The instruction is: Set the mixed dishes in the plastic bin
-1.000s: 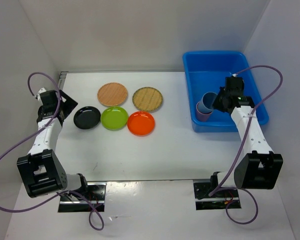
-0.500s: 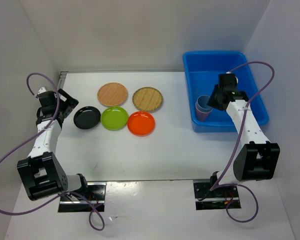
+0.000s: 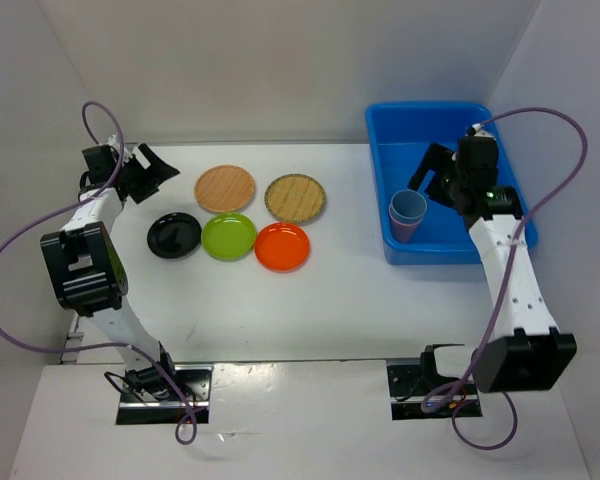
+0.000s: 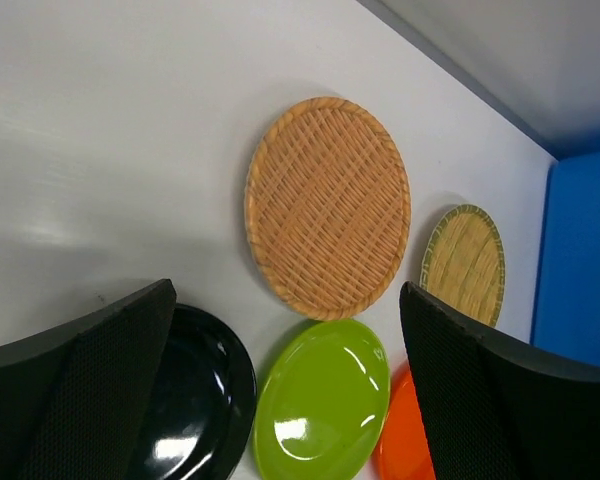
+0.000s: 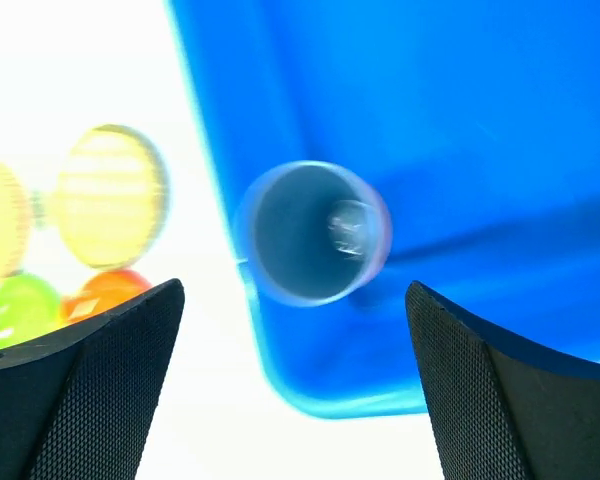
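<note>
While your left gripper (image 4: 287,290) and right gripper (image 5: 295,288) hang spread and empty, the bin (image 3: 430,118) fills the far right corner.
Your blue cup (image 3: 409,207) stands in the pink cup (image 3: 404,233) inside it; five plates (image 3: 225,188) lie near the far edge.

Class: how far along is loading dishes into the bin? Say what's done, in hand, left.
Done: blue cup, nested in pink cup, stands in the plastic bin. In hand: nothing; left gripper and right gripper are open, empty. Left: black plate, green plate, orange plate and two woven plates on the table.
</note>
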`<state>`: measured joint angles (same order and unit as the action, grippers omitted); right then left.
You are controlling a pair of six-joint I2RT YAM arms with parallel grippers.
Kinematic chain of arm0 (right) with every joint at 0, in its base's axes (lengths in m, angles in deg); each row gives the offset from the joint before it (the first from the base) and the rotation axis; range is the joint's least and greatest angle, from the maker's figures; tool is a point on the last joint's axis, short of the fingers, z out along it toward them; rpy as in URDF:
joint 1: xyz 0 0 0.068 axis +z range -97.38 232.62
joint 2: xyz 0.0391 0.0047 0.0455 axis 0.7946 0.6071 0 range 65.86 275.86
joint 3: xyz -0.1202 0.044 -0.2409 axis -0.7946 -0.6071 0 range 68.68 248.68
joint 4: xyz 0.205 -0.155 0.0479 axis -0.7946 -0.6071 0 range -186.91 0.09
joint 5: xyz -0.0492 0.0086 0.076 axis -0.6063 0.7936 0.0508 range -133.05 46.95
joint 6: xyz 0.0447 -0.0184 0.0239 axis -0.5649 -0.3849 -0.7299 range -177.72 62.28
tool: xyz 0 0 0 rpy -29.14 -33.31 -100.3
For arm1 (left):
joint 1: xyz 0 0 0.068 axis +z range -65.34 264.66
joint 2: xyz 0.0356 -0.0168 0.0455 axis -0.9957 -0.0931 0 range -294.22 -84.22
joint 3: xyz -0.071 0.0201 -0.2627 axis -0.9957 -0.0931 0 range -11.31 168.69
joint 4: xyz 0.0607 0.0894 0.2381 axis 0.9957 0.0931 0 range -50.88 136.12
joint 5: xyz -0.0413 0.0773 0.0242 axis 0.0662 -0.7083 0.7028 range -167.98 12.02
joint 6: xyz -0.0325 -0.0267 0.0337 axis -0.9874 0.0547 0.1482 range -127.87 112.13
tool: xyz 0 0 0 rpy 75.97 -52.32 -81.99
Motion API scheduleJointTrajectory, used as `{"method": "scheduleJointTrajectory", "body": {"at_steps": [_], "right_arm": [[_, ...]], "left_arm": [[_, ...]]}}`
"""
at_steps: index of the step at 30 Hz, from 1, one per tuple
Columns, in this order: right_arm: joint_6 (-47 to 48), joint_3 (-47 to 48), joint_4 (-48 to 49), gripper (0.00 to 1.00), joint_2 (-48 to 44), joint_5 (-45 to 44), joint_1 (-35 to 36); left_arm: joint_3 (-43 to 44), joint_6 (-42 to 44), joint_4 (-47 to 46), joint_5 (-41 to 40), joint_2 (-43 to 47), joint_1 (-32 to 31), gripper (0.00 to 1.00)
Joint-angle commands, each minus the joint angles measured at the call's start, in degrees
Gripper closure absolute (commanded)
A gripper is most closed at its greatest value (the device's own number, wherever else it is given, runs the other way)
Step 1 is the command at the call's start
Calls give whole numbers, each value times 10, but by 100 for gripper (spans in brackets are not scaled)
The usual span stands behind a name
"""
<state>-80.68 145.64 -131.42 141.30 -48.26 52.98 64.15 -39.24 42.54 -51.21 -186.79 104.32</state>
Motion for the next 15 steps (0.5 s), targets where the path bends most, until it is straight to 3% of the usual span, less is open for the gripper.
{"method": "scheduleJointTrajectory", "body": {"at_steps": [1,5,15], "right_arm": [[4,44,24,5,-64,84,17],[4,28,58,1,-64,102,66],[11,0,145,1,-56,203,89]], "left_arm": [[34,30,-19,61,-45,-1,1],[39,17,-75,105,-82,-15,1],[97,50,-61,110,-170,-43,1]]}}
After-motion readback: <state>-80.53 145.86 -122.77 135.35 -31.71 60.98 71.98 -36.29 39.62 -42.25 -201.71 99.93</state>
